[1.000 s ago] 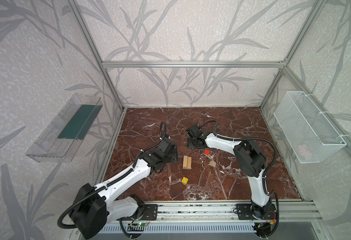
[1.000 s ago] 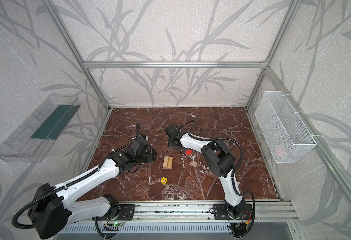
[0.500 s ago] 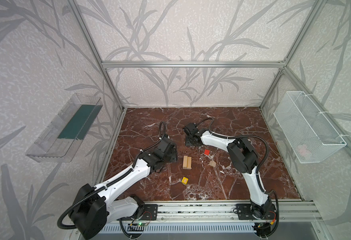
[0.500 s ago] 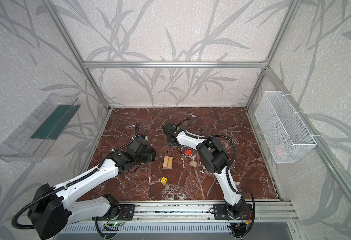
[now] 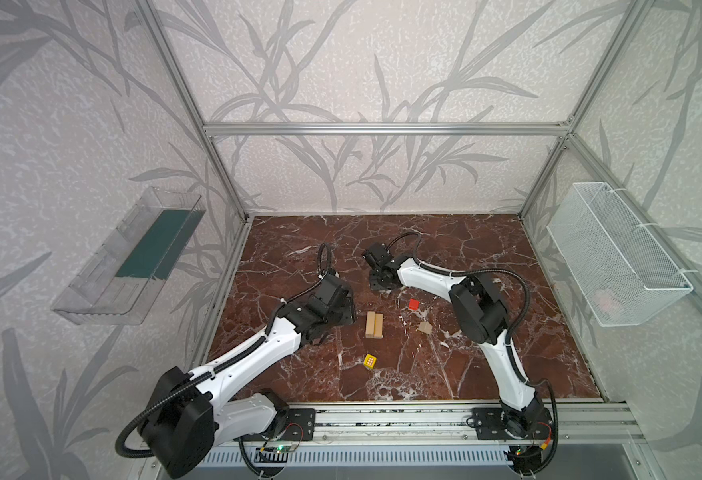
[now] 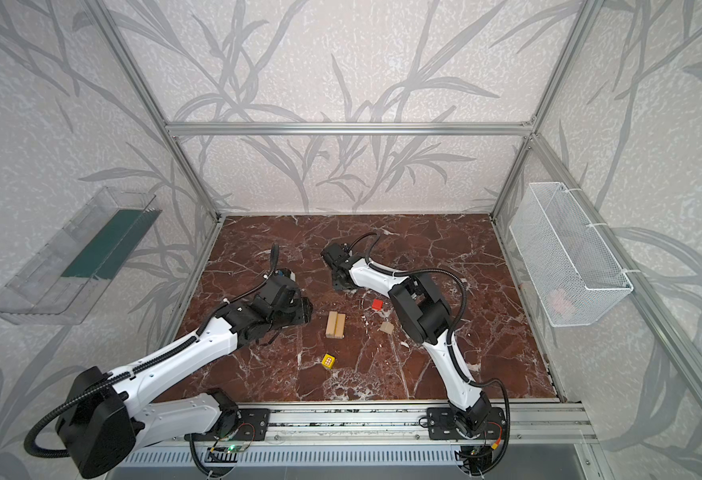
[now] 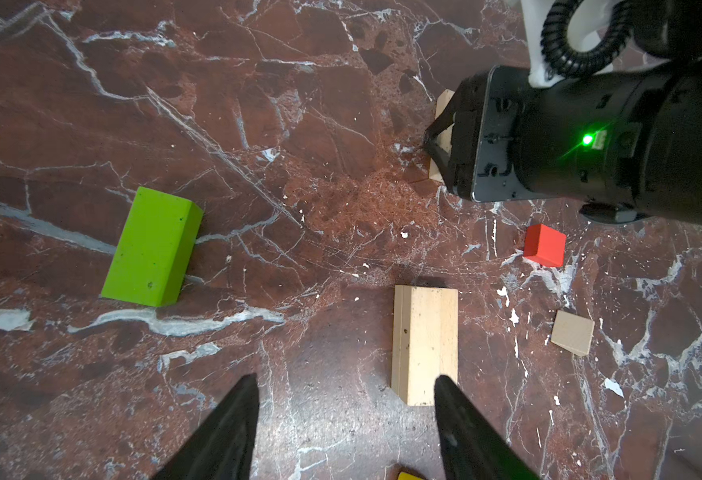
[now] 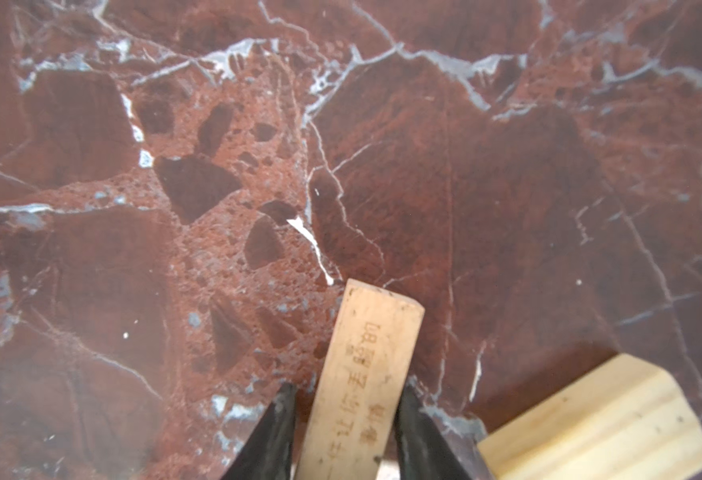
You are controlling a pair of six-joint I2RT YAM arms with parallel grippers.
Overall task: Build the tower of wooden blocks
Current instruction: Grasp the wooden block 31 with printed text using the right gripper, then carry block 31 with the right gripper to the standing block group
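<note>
Closing over the last second, the right gripper (image 8: 345,390) has gone from wide apart to nearly closed on a stamped pale bar (image 8: 366,345), its black fingers (image 8: 274,436) astride the bar's two long sides. The arm has also reached slightly farther toward the back of the marble floor (image 5: 486,365). The bar seems still to rest on the floor, though the blurred wrist view leaves that unsure. A second pale bar (image 8: 598,419) lies just beside it, untouched. The left gripper (image 7: 346,377) has not moved and hangs spread and empty beside the pair of pale bars (image 5: 374,325), the only layer laid. The lime-green bar (image 7: 152,247), red cube (image 5: 413,304), yellow cube (image 5: 369,360) and pale wedge (image 5: 425,327) lie scattered, so the tower is barely begun and this grasp likely starts its next layer.
</note>
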